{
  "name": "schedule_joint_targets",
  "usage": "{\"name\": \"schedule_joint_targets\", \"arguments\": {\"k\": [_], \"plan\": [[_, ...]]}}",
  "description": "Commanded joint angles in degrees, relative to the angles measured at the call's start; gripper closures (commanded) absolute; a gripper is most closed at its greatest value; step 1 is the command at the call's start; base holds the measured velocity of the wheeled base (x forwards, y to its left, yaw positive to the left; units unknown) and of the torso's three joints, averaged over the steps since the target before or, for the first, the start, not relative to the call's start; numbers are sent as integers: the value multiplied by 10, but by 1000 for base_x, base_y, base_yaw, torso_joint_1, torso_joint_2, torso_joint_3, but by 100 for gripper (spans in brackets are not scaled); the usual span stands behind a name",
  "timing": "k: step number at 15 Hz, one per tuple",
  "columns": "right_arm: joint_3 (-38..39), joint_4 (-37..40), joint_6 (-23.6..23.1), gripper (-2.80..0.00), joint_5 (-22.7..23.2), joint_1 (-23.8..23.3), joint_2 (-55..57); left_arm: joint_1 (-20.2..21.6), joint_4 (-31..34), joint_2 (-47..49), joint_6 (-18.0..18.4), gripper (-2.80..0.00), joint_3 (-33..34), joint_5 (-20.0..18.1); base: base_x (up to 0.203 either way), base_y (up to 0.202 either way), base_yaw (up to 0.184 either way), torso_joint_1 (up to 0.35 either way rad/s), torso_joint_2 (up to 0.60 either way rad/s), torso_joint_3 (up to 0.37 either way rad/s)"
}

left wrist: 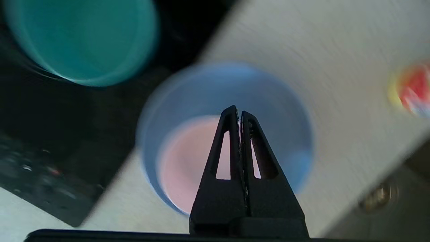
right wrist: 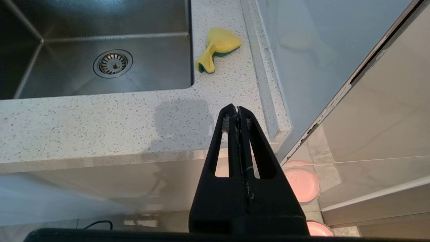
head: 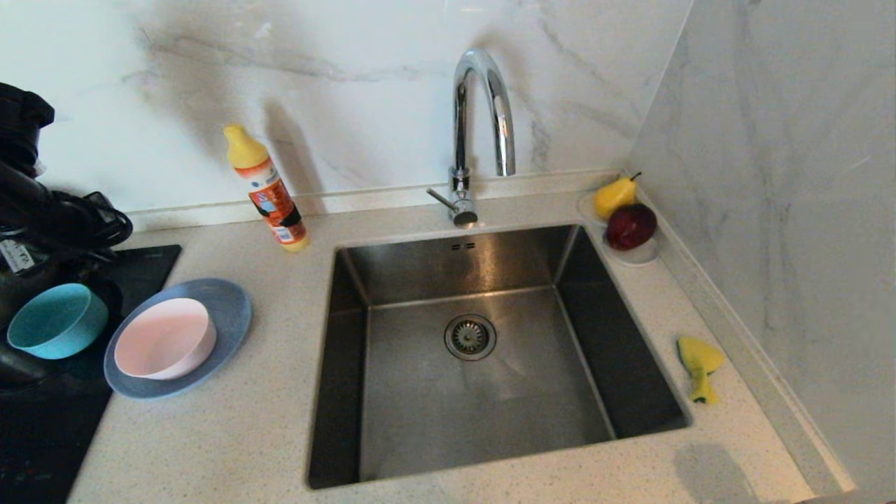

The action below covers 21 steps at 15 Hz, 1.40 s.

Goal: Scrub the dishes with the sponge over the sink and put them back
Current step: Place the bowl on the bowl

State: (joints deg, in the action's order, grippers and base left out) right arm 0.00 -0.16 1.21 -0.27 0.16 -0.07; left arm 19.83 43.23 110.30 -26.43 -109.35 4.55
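Head view: steel sink [head: 392, 392] set in a speckled table [head: 231, 448], drain strainer [head: 470, 337] at its centre, chrome tap [head: 479, 133] behind. Left of the sink, a pale pink dish [head: 165, 338] sits on a blue-grey plate [head: 227, 308]; a teal bowl [head: 56, 320] stands just beside them on a black surface [head: 42, 434]. An orange detergent bottle [head: 269, 192] leans near the wall. The yellow sponge [head: 698, 365] lies on the table right of the sink; a pear [head: 614, 197] and apple [head: 631, 225] rest on a white saucer [head: 640, 256] in the far corner. Left wrist view: left hand [left wrist: 239, 112], fingers pressed together and holding nothing, hangs above the pink dish. Right wrist view: right hand [right wrist: 237, 112], fingers together and empty, hangs above the table's front edge, well apart from the sponge.
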Motion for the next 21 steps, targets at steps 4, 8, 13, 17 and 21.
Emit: {"name": "schedule_joint_targets", "arguments": {"k": [4,8,13,17,21], "plan": [[0,0,0,0,0,0,0,92,-29,43,-4,-280,-2,-1,0,0,0,0,0,0],[0,0,0,0,0,0,0,122,-41,66,0,-280,1,-49,0,0,0,0,0,0],[0,0,0,0,0,0,0,127,-48,115,1,-280,-3,-51,0,0,0,0,0,0],[0,0,0,0,0,0,0,123,-97,132,12,-280,-3,-51,0,0,0,0,0,0],[0,0,0,0,0,0,0,108,-96,134,12,-280,-3,-53,0,0,0,0,0,0]]}}
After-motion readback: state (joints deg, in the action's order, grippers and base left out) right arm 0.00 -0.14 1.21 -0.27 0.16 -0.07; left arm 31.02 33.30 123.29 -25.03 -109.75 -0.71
